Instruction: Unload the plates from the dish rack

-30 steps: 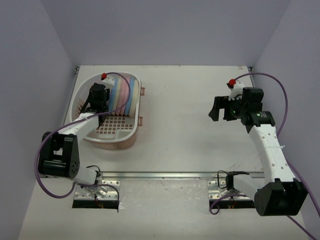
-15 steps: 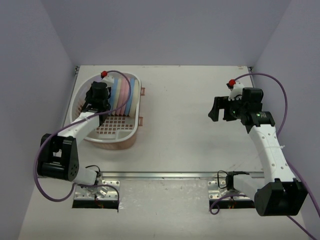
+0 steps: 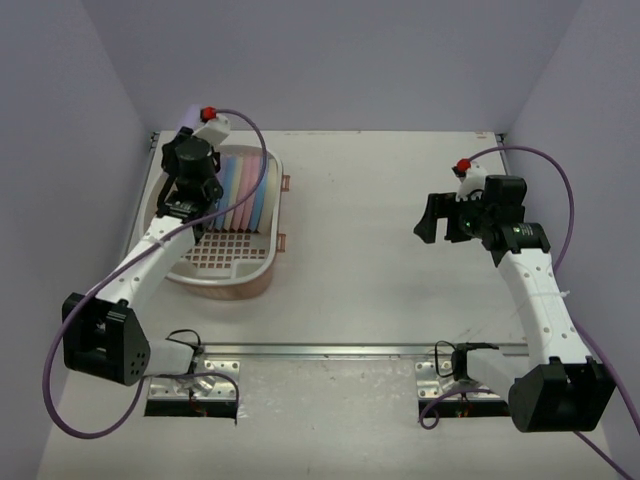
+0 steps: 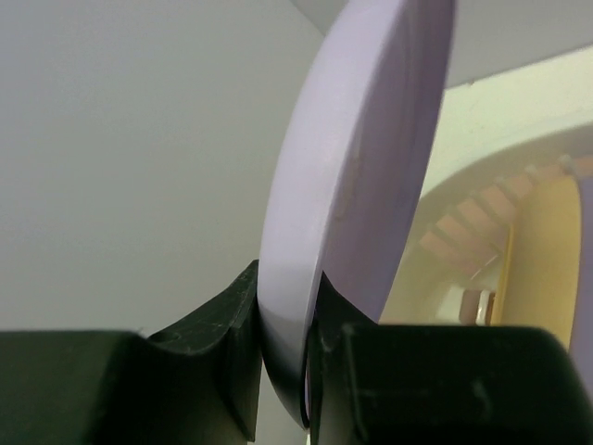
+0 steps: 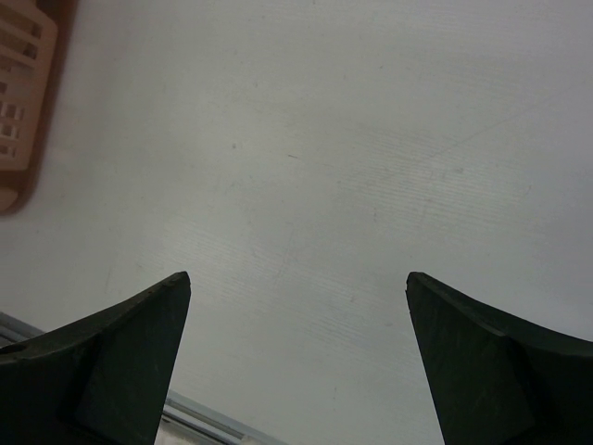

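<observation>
My left gripper [image 3: 190,145] is shut on the rim of a lavender plate [image 4: 361,167] and holds it on edge above the far left end of the dish rack [image 3: 225,270]. In the left wrist view my gripper [image 4: 287,324] pinches the plate's lower edge between both fingers. Several plates [image 3: 243,188], pink, blue and lavender, stand on edge in the rack. A yellow plate [image 4: 547,260] shows behind the held one. My right gripper [image 3: 432,218] is open and empty over bare table, far right of the rack; the right wrist view [image 5: 296,287] shows only table between its fingers.
The rack's pink ribs [image 4: 463,232] show below the held plate. A corner of the rack [image 5: 18,83] sits at the right wrist view's top left. Grey walls enclose the table on the left, back and right. A metal rail [image 3: 340,350] runs along the near edge.
My left gripper has risen and moved toward the back wall, lifting the lavender plate out of the rack. My right arm has hardly moved.
</observation>
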Tool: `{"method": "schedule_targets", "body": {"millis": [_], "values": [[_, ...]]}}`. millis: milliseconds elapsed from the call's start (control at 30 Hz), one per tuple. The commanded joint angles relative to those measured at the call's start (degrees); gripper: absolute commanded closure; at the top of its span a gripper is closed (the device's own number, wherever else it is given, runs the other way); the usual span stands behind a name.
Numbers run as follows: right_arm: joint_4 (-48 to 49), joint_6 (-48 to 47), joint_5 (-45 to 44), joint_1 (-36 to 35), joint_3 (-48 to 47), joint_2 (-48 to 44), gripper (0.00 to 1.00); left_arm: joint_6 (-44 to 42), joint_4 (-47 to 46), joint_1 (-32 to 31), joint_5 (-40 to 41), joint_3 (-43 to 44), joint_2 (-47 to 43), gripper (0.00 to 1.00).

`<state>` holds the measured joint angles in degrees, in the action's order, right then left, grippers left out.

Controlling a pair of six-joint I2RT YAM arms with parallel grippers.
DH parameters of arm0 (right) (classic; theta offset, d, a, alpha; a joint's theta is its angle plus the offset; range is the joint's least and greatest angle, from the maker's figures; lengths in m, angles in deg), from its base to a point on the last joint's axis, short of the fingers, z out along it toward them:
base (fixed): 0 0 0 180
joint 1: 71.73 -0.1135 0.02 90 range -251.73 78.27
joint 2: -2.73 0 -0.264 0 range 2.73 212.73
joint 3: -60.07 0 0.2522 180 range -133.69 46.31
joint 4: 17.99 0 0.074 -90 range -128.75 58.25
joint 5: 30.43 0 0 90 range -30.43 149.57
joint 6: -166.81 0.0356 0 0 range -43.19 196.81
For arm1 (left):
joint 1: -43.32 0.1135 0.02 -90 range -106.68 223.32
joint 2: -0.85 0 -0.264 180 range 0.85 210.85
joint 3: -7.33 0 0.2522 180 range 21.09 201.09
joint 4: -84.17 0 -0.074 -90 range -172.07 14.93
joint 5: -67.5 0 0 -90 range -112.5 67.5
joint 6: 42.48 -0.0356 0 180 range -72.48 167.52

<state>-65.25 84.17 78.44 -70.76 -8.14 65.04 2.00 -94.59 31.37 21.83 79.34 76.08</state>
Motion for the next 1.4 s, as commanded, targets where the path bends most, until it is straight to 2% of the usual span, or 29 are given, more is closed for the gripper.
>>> {"method": "schedule_targets", "body": {"millis": [0,33,100,167,200,267,300,367,533,733,900,1200,1367], "values": [[1.6,0.5,6.4,-0.1,-3.3,-1.6,0.01,16.1,19.8,-0.4,-7.9,15.8,-7.2,1.0],[1.7,0.8,8.2,-0.1,-3.7,-1.9,0.01,21.3,26.2,-0.4,-13.4,18.5,-8.7,1.0],[2.2,1.5,11.0,-0.1,-4.4,-2.6,0.01,26.8,32.3,-0.4,-23.7,20.7,-11.3,1.0],[3.6,3.3,15.4,-0.1,-6.2,-2.9,0.01,31.4,37.9,-0.4,-45.1,20.0,-16.6,1.0],[4.6,4.5,19.0,-0.1,-6.8,-3.0,0.01,32.9,39.1,-0.4,-51.7,19.3,-18.1,1.0],[6.3,7.8,24.9,-0.1,-7.7,-3.4,0.01,34.5,41.4,-0.4,-61.4,18.2,-19.8,1.0],[7.7,9.2,25.0,-0.1,-7.7,-3.7,0.01,35.6,42.5,-0.4,-64.9,18.0,-20.0,1.0],[13.5,13.8,30.5,-0.1,-7.9,-4.3,0.01,38.0,45.6,-0.4,-74.1,17.3,-19.1,1.0],[21.3,23.5,37.4,-0.3,-11.1,-1.2,0.06,41.8,48.0,-0.4,-90.4,14.9,-16.5,1.0],[23.6,22.9,39.5,-3.0,-12.6,0.6,0.11,42.2,50.7,-0.4,-96.5,14.8,-11.6,1.0],[18.3,14.3,39.2,-7.4,-14.2,2.0,0.14,42.6,50.9,-0.4,-99.8,14.0,-8.8,1.0],[10.2,2.7,31.4,-16.9,-16.6,6.7,0.2,43.1,51.1,-0.6,-102.0,14.6,-4.5,1.0],[9.4,-0.4,24.8,-21.6,-16.9,8.4,0.32,43.0,51.1,-1.0,-100.8,14.9,-4.0,1.0]]}}
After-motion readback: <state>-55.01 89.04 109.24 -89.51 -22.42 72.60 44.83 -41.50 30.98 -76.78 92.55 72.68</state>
